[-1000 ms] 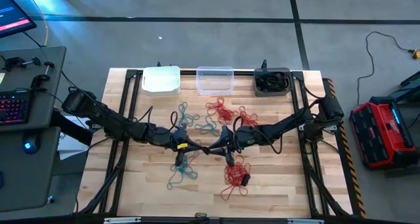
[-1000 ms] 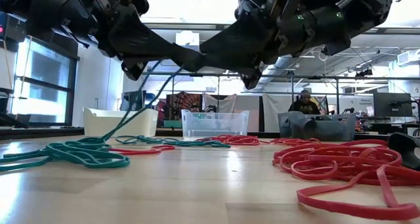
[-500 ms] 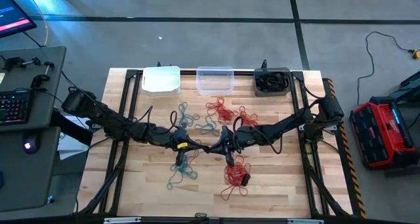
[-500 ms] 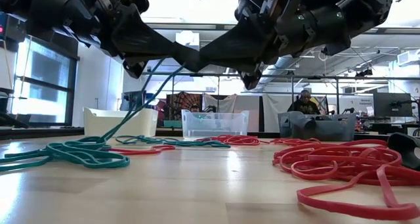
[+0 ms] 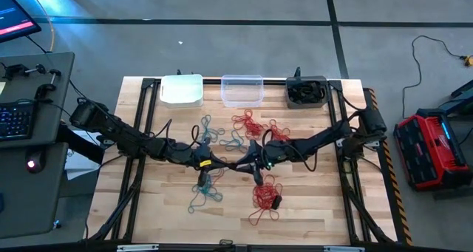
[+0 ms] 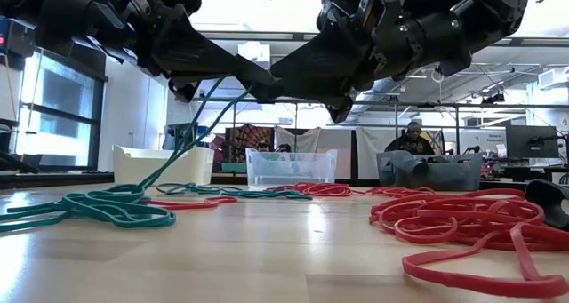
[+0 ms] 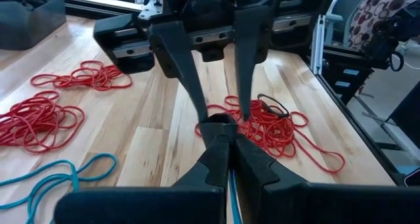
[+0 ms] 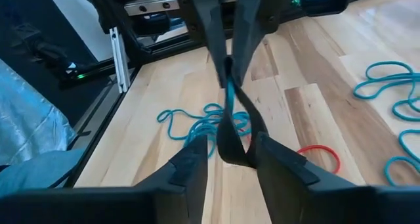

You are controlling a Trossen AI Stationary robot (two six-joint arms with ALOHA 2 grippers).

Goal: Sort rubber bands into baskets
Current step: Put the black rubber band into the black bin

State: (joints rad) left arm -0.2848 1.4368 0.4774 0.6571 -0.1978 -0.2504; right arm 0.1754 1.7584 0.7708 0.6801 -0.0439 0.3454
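While my left gripper (image 7: 222, 129) pinches teal rubber bands (image 6: 116, 207) and my right gripper (image 8: 226, 159) stands partly open, most bands lie outside the baskets (image 5: 242, 89).

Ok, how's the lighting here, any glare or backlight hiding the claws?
Low view: strong backlight from the ceiling leaves both arms as silhouettes, so the claws are unreadable there; the table has a sheen. High view: even light, blue glow on the floor at the upper left. Left wrist view: evenly lit, left claw and its teal rubber band plain.
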